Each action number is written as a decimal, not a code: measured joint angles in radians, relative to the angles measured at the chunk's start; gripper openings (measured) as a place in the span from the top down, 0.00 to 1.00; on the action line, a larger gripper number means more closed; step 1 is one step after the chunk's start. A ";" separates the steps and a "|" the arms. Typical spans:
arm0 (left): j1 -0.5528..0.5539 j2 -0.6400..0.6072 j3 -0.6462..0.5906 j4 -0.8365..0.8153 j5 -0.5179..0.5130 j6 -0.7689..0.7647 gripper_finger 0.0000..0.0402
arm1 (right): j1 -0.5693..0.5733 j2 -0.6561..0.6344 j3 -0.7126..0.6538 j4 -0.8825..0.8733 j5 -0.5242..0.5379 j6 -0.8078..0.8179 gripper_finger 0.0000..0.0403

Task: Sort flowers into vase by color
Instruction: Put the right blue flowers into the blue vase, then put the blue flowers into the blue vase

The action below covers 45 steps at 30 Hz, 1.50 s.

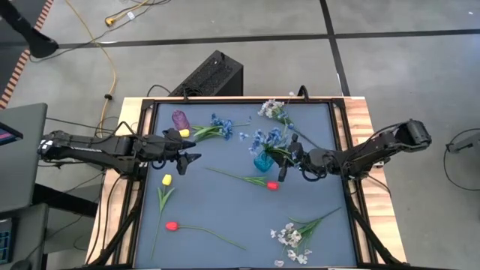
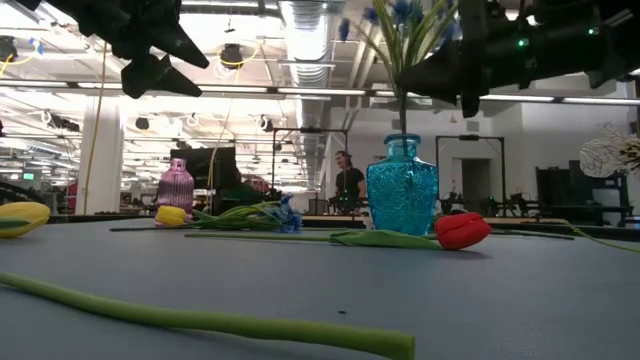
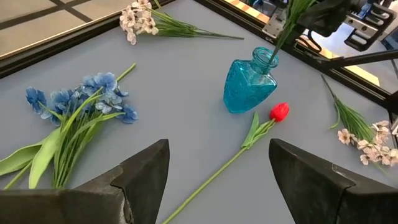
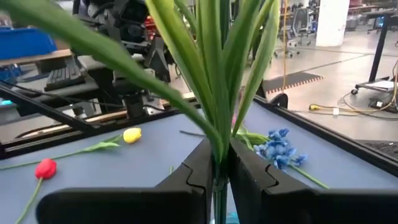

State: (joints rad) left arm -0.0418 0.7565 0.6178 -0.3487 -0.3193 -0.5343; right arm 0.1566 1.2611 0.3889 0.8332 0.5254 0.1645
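Grey-blue mat [image 1: 225, 210] inside a black frame on a wooden table, concrete floor around it, open workshop hall beyond in the low view; right gripper [image 4: 220, 163] sits above the teal glass vase [image 1: 262, 160] at centre, fingers pressed together on the green stems of a blue small-blossom sprig [image 1: 268, 139] whose stems go down into the vase neck; blossoms fan toward 12 o'clock of the vase; left gripper [image 1: 189, 157] hovers at 9 o'clock of the vase, well apart from it, fingers spread, pinching nothing; red tulip bud on a long green stem [image 1: 271, 184] lies just at 5 o'clock of the vase, stem running toward 9 o'clock; second blue blossom sprig [image 1: 219, 125] lies flat at 11 o'clock, just beyond the left gripper; small yellow bud [image 1: 184, 133] near it, beside a purple glass vase [image 1: 180, 118] at the mat's far left; another yellow bud with green stem [image 1: 166, 180] at 8 o'clock of the teal vase; second red tulip [image 1: 172, 225] farther out at 7 o'clock; white-lavender blossom bunch [image 1: 289, 235] at 5 o'clock near the mat's near edge; another white-lavender bunch [image 1: 271, 109] at 12 o'clock by the far edge; a person [image 2: 349, 184] stands far back in the hall.
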 joint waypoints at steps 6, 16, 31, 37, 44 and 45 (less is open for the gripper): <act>0.000 0.000 0.000 0.000 0.000 0.000 0.34 | 0.000 -0.058 0.000 -0.149 -0.002 0.104 0.70; 0.000 0.000 0.000 -0.001 0.026 -0.001 0.34 | -0.001 -0.168 0.000 -0.334 -0.159 0.211 0.41; 0.009 0.017 0.000 -0.049 -0.024 0.025 0.34 | -0.024 -0.342 0.233 -1.209 -0.349 0.315 0.42; 0.107 0.103 0.001 -0.071 0.024 0.031 0.34 | -0.037 -0.347 0.340 -1.428 -0.532 0.434 0.42; 0.246 0.318 0.001 -0.121 0.069 0.054 0.34 | -0.034 -0.346 0.398 -1.478 -0.619 0.520 0.42; 0.261 0.350 0.001 -0.119 0.072 0.055 0.34 | -0.034 -0.346 0.402 -1.477 -0.619 0.525 0.42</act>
State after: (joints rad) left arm 0.2192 1.1060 0.6186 -0.4681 -0.2477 -0.4796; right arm 0.1226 0.9154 0.7906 -0.6439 -0.0937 0.6899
